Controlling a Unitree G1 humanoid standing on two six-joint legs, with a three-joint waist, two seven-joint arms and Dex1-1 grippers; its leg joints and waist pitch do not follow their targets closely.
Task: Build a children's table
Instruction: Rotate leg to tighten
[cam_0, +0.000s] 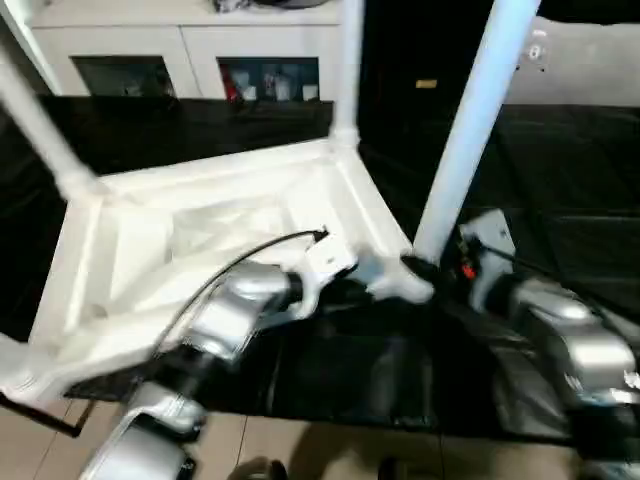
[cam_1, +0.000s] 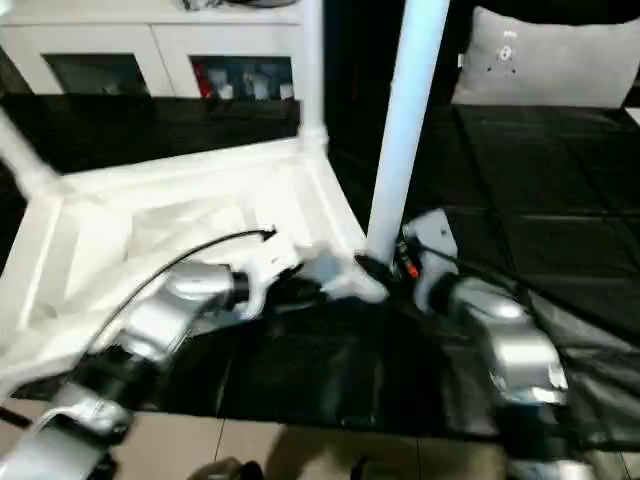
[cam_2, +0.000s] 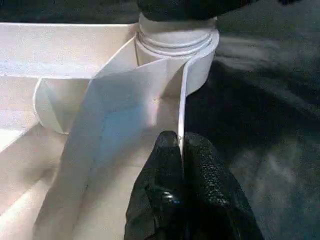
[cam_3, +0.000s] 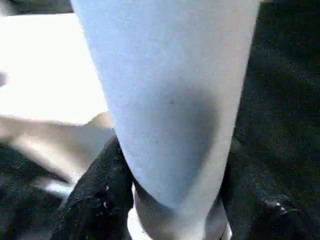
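The children's table (cam_0: 130, 260) lies upside down on the black worktable, its ribbed underside facing up. White legs stand in the far-left (cam_0: 35, 120), far-right (cam_0: 348, 60) and near-right (cam_0: 470, 120) corner sockets. My left gripper (cam_2: 181, 145) is shut on the thin rim wall (cam_2: 182, 100) just short of the near-right socket (cam_2: 175, 45). My right gripper (cam_3: 175, 195) clasps the base of the near-right leg (cam_3: 170, 90), one black finger (cam_3: 95, 195) on each side of the tube. In the head views both grippers meet at that corner (cam_0: 415, 275).
The black-covered worktable (cam_0: 560, 200) stretches away to the right and behind. A white cabinet (cam_0: 200, 50) with glass doors stands at the back. A grey panel (cam_1: 550, 55) leans at the back right. Tiled floor (cam_0: 280, 450) lies beyond the table's near edge.
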